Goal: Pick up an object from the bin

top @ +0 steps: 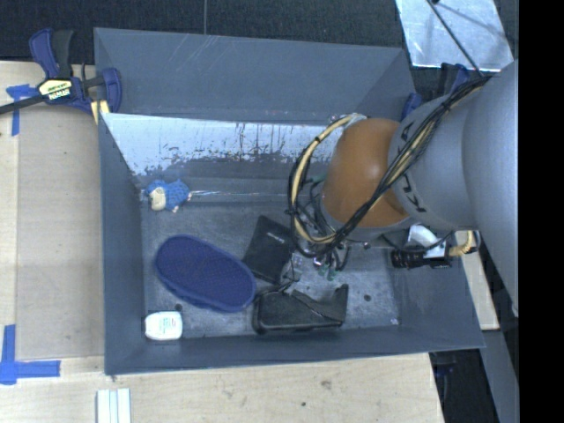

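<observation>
I find bare floor along the bin's [123,236] back wall (beyond the small blue toy [166,196]); up front the blue oval pad [203,273], a black case [298,314] and a white puck [164,326] block passage.

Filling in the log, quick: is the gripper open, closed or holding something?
Gripper: cannot be told; it hangs low by a black pouch in the bin.

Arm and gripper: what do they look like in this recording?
The arm is a thick, rounded silver-grey link. Its wrist carries a domed orange cover, with black and yellow cables looped around it. The gripper beneath is small and dark.
</observation>
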Robot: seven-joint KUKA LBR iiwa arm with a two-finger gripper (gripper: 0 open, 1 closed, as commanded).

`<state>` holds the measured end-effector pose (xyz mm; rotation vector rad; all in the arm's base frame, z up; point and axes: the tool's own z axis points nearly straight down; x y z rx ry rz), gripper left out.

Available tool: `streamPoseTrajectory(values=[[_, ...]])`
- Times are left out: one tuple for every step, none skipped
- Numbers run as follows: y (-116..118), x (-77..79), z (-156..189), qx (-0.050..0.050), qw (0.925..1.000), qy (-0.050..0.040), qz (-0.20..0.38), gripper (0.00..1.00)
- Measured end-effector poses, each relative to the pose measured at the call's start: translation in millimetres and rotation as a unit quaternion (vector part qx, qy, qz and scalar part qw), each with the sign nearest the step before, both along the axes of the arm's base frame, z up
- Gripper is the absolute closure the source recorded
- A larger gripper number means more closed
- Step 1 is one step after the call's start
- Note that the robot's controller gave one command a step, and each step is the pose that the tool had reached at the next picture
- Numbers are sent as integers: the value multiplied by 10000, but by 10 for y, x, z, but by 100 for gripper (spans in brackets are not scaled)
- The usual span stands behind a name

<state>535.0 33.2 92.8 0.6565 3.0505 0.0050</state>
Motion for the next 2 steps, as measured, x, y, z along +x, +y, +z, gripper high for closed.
streamPoseTrajectory(values=[[78,127,-179,11,9986,-3,-533,0],[82,90,-202,6,9987,63,-513,100]])
